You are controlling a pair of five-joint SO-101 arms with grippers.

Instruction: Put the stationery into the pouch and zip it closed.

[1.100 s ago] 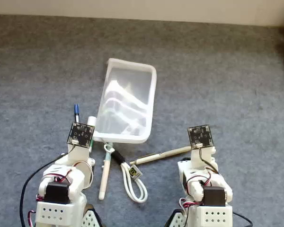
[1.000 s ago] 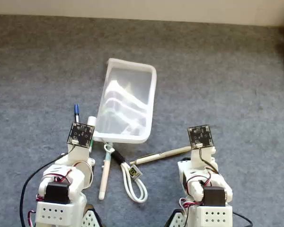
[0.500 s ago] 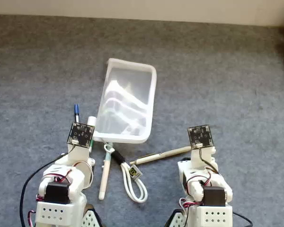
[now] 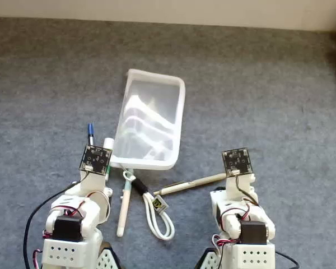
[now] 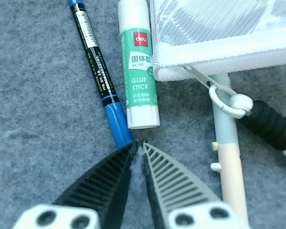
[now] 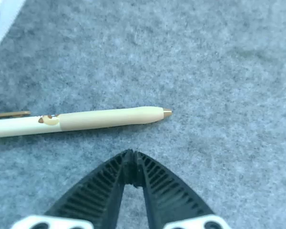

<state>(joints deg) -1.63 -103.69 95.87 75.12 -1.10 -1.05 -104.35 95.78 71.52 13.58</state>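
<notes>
A clear mesh pouch (image 4: 151,123) with white edging lies in the middle of the grey carpet, its zip pull (image 5: 214,90) at the near end. In the left wrist view a blue-capped black marker (image 5: 97,71) and a green glue stick (image 5: 140,67) lie side by side just beyond my left gripper (image 5: 137,145), which is slightly open and empty. A pale green and cream pen (image 5: 229,162) lies beside the pouch's corner. A cream pen (image 6: 86,119) lies crosswise just ahead of my right gripper (image 6: 130,155), shut with nothing in it.
A white cord loop with a black sleeve (image 4: 157,216) trails from the pouch's zip toward the arm bases. Grey carpet (image 4: 269,84) stretches open to the right and far side. The wall edge runs along the back.
</notes>
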